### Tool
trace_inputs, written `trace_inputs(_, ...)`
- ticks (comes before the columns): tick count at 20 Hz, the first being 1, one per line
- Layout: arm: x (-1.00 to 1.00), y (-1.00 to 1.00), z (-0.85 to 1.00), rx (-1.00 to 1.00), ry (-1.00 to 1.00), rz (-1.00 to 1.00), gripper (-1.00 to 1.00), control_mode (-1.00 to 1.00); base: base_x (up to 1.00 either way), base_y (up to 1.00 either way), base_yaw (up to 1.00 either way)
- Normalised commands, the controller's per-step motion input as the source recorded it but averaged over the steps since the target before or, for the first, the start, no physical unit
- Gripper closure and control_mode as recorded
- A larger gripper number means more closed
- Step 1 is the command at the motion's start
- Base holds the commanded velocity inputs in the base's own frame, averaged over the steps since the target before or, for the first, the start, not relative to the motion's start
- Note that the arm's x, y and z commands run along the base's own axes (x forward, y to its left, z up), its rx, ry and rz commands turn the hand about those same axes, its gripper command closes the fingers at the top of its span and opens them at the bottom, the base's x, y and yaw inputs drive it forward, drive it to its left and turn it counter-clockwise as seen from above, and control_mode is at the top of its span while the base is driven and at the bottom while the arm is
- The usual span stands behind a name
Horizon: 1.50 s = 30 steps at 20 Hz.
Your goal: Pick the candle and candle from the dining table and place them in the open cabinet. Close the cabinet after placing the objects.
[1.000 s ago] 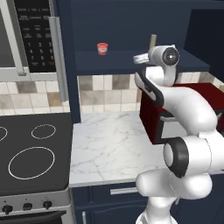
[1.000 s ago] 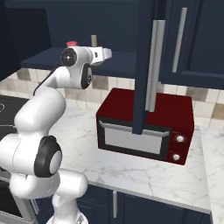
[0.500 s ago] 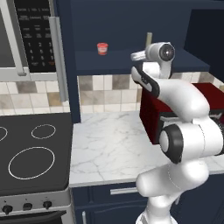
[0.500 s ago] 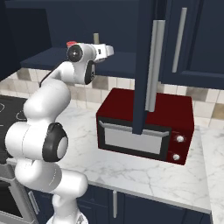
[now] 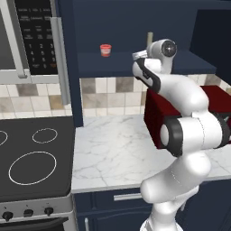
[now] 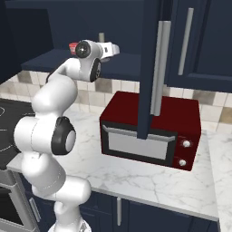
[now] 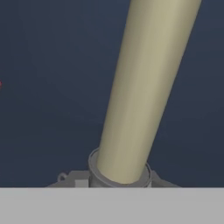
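The white marble counter with grey veins [image 5: 113, 149] runs along the near edge of both base views, above navy drawer fronts with silver handles [image 5: 128, 196]. At its left edge sits a black stovetop with white rings [image 5: 31, 162], and toward its right end stands a dark red microwave oven [image 6: 152, 129], pushed back near the tiled wall. Above the counter, the tall navy blue wall cabinet [image 6: 54, 27] stands open, its flat door [image 6: 152, 68] with a long silver bar handle swung out over the microwave. The white arm reaches up to the cabinet shelf, and the gripper [image 6: 114, 49] is open near the slim pale olive taper candle [image 7: 144, 87], which leans in its round dark grey base at the shelf's front edge. Farther back on the shelf, toward its left end, stands a small red cup with a pale band [image 5: 105, 50].
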Motion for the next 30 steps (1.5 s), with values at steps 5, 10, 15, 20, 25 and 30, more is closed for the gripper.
trace_inputs(5,0.13,0.14,-0.22,0.00,0.00,0.04,-1.00,-1.00,0.00,0.00,0.00)
trace_inputs(10,0.05,0.16,-0.08,-0.02,-0.04,0.02,-1.00,-1.00,0.00,0.00,0.00)
trace_inputs(15,-0.01,0.04,0.00,-0.11,-0.08,0.00,-1.00,-1.00,0.00,0.00,0.00)
trace_inputs(20,-0.14,0.12,0.00,-0.08,0.01,0.00,-1.00,-1.00,0.00,0.00,0.00)
trace_inputs(25,0.00,0.10,-0.02,-0.02,0.03,0.00,-1.00,-1.00,0.00,0.00,0.00)
trace_inputs(30,0.22,0.00,0.00,0.04,0.09,0.00,-1.00,-1.00,0.00,0.00,0.00)
